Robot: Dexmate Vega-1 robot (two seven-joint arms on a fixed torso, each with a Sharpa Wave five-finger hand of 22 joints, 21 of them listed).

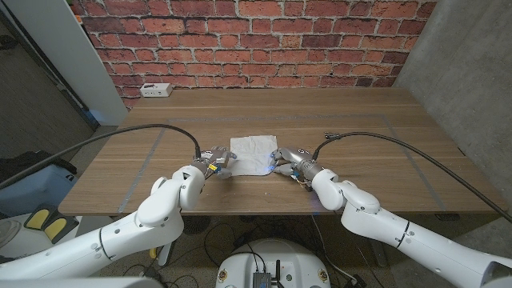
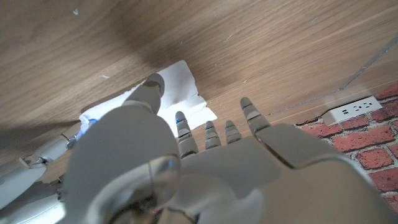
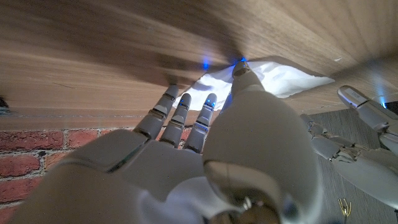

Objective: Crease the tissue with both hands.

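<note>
While tissue (image 1: 254,154) lies flat | left hand (image 1: 218,158) fingers spread, touching edge | right hand (image 1: 285,158) pinching right edge

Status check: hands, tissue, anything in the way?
Left hand at the tissue's left edge, fingers spread, right hand pinching its right edge. Tissue on the table, near corners lifting. Nothing in the way.

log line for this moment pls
white square tissue flat, mid-table | left hand at its left edge | right hand fingers on right edge | crease not visible
</note>
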